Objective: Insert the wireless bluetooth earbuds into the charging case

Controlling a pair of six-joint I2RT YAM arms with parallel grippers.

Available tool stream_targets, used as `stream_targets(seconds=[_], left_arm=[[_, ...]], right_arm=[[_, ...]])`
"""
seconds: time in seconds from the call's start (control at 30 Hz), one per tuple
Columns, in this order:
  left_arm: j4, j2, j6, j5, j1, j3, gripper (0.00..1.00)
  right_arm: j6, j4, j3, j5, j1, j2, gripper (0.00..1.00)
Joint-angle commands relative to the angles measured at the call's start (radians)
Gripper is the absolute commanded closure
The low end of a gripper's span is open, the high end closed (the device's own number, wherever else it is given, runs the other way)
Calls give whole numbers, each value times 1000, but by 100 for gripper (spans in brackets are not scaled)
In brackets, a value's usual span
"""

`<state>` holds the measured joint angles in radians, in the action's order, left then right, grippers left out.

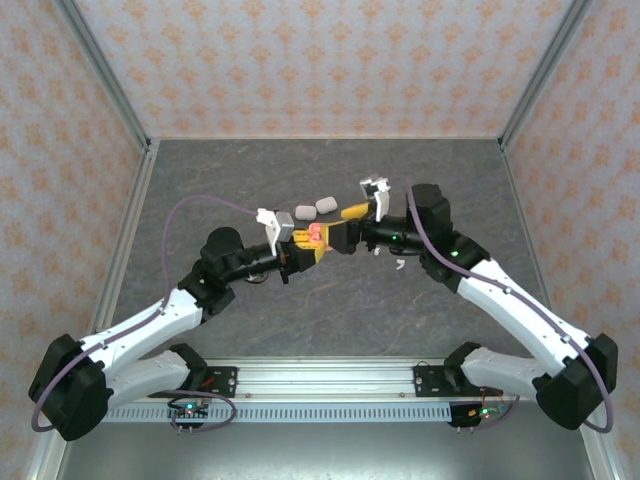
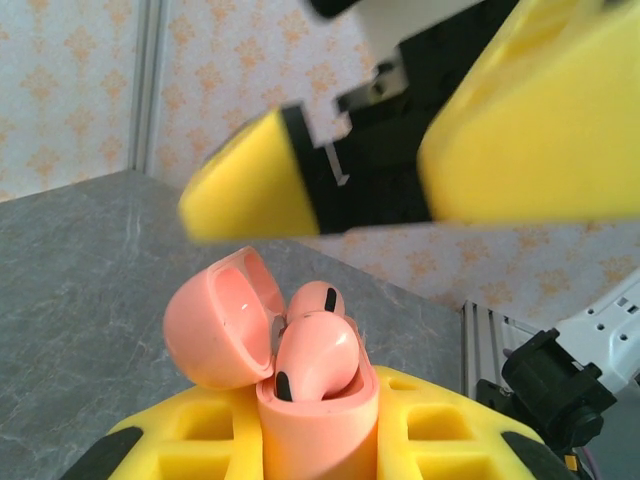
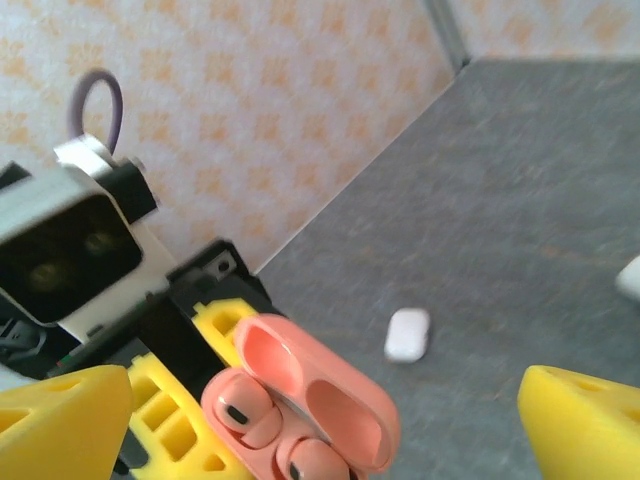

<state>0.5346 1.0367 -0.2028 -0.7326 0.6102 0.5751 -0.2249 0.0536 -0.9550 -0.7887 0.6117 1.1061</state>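
Top external: high behind both arm bases, far off, looking down across the whole grey stone-patterned counter [image 1: 300, 320]. Left wrist: very close, facing the wall past the open pink plastic charging case [image 2: 320, 425] at 6 o'clock. Right wrist: equally close, tilted downward, the same case at 6 o'clock. Shared by all three.

Surroundings of my work area.

(a) Dark grey, marbled stone-look tabletop [image 1: 300, 170], lying beneath my left gripper [image 1: 312, 245] and my right gripper [image 1: 350, 228] and running beyond both to the far wall.

(b) Cream wallpaper panel with a repeating orange floral motif [image 1: 300, 60], facing me past both grippers. Like panels stand outboard of each gripper.

(c) Bare silver aluminium corner post [image 1: 105, 70], beyond and outboard of my left gripper, and a matching post [image 1: 545, 70] beyond my right gripper.

(d) Silver slotted aluminium rail [image 1: 320, 380], behind both grippers along the table's near edge.
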Motion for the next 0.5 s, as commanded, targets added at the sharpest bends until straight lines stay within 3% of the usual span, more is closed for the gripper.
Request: stream_targets(seconds=[0.0,0.17,0.47], left_arm=[[55,-18,2,-29,13,14,100],[48,-7,7,-28,17,25,100],[15,2,27,-29,22,39,100]], right_arm=[[-95,-138,16,-150,3,15,1],[-92,-167,10,-187,27,22,0],[-42,-129,-21,-194,31,3,16]])
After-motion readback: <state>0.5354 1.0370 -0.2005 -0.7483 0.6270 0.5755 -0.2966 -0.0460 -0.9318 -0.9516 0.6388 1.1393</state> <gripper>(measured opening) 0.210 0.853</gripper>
